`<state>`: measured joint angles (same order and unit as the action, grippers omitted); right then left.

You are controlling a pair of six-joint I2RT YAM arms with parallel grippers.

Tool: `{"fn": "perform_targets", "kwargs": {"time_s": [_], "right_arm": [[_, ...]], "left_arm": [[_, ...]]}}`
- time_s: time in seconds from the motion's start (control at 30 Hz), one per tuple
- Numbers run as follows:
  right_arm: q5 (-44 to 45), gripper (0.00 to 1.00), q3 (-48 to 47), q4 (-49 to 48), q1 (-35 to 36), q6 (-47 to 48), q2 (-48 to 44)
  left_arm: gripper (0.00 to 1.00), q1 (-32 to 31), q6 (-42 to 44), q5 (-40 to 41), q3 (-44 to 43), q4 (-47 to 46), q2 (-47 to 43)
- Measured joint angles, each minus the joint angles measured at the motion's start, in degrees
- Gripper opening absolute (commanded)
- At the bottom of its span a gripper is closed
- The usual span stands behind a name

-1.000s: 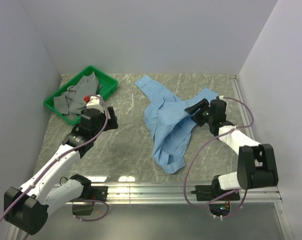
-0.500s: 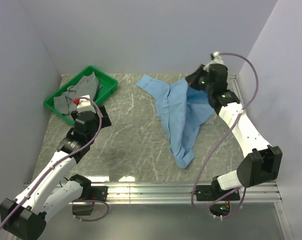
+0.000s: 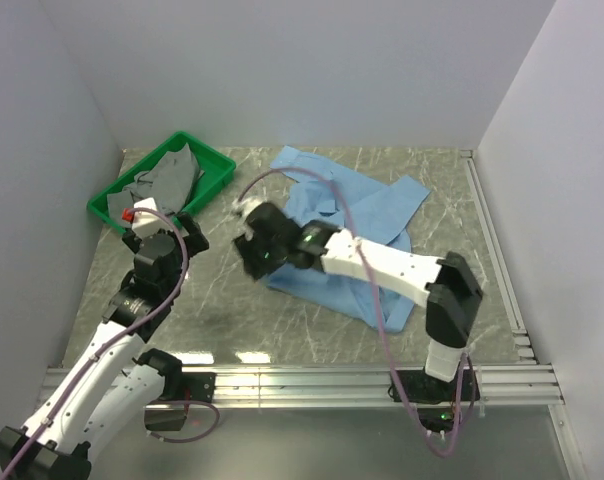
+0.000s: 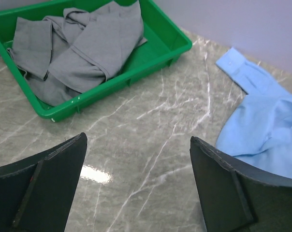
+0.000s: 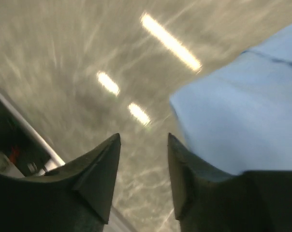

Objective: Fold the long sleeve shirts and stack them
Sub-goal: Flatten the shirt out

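We see the shirt (image 3: 367, 215) lying open and rumpled on the table (image 3: 222, 290), right of centre, not folded. One cuffed sleeve reaches toward the far left. From above, the right arm lies across the shirt's middle and hides a band of it. We cannot make out the collar or buttons in any view.

The right tool (image 5: 143, 145) sits at the shirt's left edge. Its own camera is badly blurred, but it shows the two fingers apart with streaked table and lamp glare in the gap and no cloth between them. A pale blue patch fills the right of that view, partly behind the right finger. We cannot tell whether the cloth touches that finger.

The left tool (image 4: 138, 145) hangs above bare table, well apart from the shirt, its fingers spread wide and empty. The frame's bottom edge cuts off their lower parts. Its camera catches only the shirt's sleeve and left side, and the rest runs off the right edge.

The green tray (image 4: 131, 77) stands at the far left and holds crumpled grey cloth (image 4: 88, 48). We cannot tell what garment that is, and the tray's left end is cropped.
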<state>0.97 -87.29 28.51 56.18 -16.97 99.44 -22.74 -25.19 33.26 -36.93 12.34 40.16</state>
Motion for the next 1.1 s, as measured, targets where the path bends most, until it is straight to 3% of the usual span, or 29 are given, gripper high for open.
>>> {"fn": "perform_targets", "kwargs": {"time_s": [0.13,0.27,0.37,0.53,0.67,0.8,1.1], "right_arm": [[0.96,0.79,-1.81,6.71,6.38,3.13,3.08],[3.8,0.84,-0.33,8.79,4.66,4.2,-3.19],[5.81,0.85,3.32,8.26,-1.84,2.8,-12.37],[6.1,0.82,14.78,5.55,-20.87,-3.96,-27.08],[1.18,0.81,27.23,2.38,-33.7,-10.64,-34.38],[-6.01,0.81,36.72,0.31,-41.44,-15.28,-37.0],[-11.39,0.81,43.08,-2.14,-43.78,-19.12,-40.19]], "left_arm": [[0.94,0.17,-0.55,0.0,0.7,-0.96,-1.62],[0.96,0.28,-0.76,-3.58,0.7,-1.03,-0.74],[0.97,0.31,0.31,-9.2,0.0,-1.11,1.66],[0.98,-1.11,2.56,-20.22,-4.13,-0.48,9.4],[0.97,-7.74,5.31,-24.72,-7.19,-1.01,15.26],[0.95,-18.73,10.71,-24.37,-7.67,-1.6,19.98],[0.92,-34.4,15.28,-18.32,-11.93,-4.15,35.3]]}}
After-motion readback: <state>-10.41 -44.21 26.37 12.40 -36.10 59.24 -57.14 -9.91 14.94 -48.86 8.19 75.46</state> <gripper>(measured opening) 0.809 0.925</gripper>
